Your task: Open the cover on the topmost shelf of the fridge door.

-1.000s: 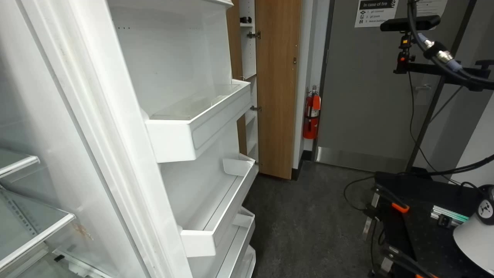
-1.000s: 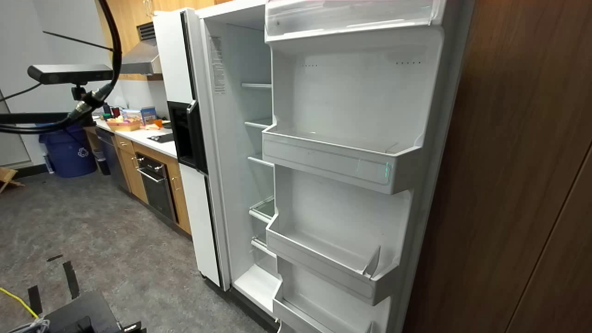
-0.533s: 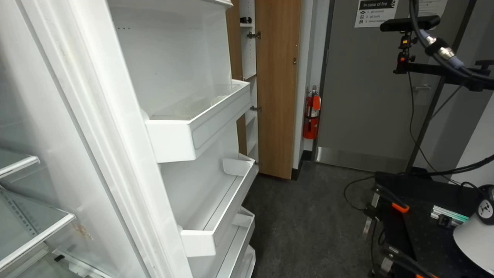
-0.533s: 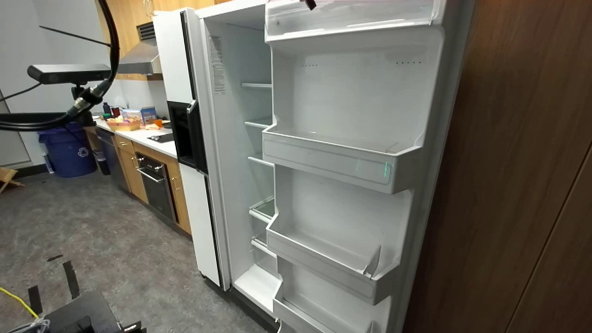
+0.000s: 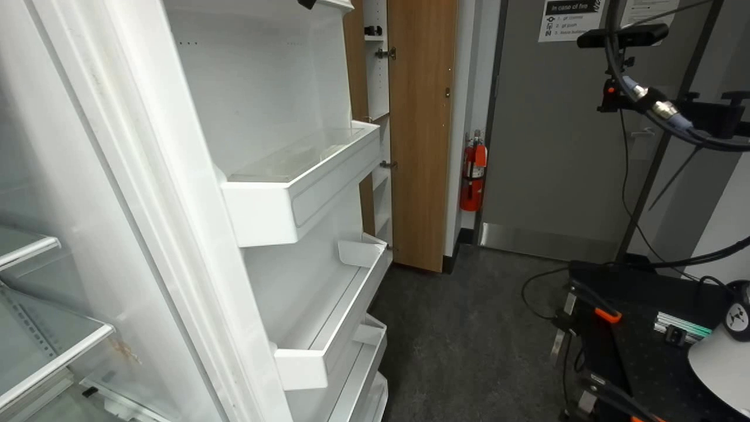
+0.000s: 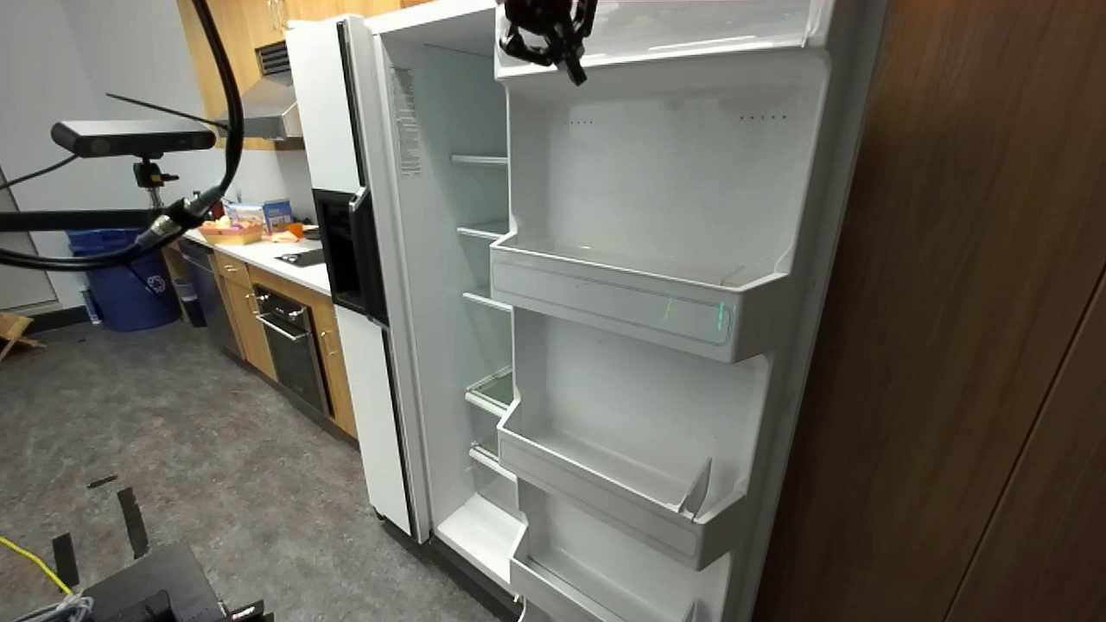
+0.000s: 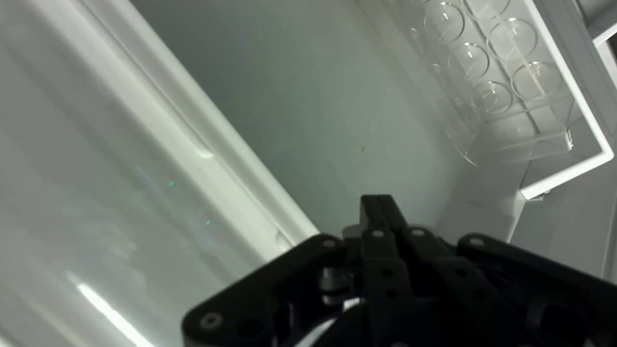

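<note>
With its jaws pressed together, the black gripper (image 6: 575, 72) is now hanging lower in an exterior view where only a dark tip was showing half a second ago, partly hiding the clear cover (image 6: 708, 24) that is spanning the top of the white fridge door (image 6: 665, 186)

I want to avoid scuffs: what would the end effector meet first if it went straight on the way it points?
Most likely the fridge door's inner wall, below the clear cover: in the wrist view the end effector points that way, though depth is unclear.
</note>
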`<state>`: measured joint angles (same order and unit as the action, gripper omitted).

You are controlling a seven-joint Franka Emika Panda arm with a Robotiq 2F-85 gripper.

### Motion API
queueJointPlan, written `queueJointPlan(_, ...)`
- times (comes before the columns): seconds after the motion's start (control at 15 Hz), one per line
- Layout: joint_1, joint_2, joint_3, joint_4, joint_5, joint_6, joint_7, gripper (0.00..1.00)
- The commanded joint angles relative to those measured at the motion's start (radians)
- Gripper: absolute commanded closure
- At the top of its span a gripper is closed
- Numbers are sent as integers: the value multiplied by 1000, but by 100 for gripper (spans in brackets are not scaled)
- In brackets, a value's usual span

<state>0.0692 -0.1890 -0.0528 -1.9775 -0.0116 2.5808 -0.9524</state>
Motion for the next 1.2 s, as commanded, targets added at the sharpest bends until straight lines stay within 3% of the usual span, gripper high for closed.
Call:
queueJointPlan(0.0,4,36,21,-20,-23,86,22,100)
queueJointPlan(0.27,12,47,46,-21,-16,151,7,100)
queueJointPlan(1.13,13,3,59,-9,6,201,-22,100)
